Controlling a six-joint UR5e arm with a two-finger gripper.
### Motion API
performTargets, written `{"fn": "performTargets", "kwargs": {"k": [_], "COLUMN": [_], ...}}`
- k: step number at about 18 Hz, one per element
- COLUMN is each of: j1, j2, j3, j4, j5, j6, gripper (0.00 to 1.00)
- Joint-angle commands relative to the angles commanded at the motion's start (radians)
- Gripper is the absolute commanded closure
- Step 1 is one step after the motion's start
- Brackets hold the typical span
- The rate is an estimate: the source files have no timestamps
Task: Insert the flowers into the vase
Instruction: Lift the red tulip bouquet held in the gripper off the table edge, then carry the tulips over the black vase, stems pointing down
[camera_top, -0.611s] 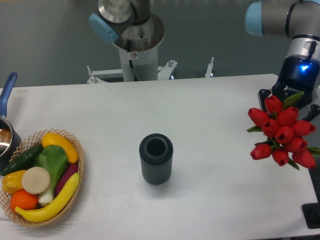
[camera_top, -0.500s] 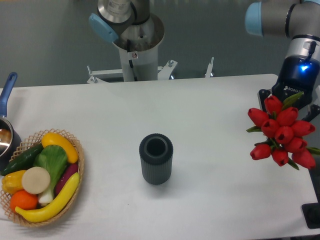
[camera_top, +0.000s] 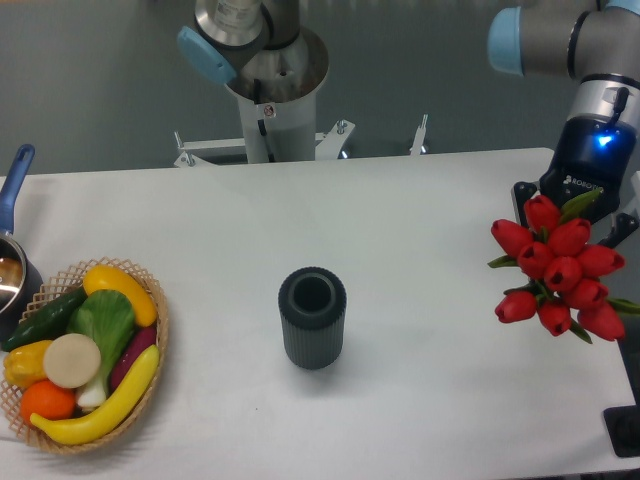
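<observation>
Camera view, tool (camera_top: 583, 205) grasping flowers (camera_top: 560, 267) at right, vase (camera_top: 312, 318) upright mid-table, well apart.

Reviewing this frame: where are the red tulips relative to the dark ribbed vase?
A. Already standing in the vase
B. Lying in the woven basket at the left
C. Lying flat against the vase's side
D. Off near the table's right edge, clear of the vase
D: the flowers sit near the right edge of the table under the arm, while the vase stands alone at the centre with its mouth empty.
</observation>
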Motion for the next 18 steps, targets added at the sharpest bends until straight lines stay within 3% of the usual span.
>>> {"fn": "performTargets", "kwargs": {"k": [10,18], "j1": [-0.052,-0.086], "j2": [-0.026,-0.005], "j3": [0.005,-0.037], "j4": [0.037,0.048], "j5": [-0.008,-0.192], "j6": [0.002,0.006], "gripper": [0.69,0.69]}}
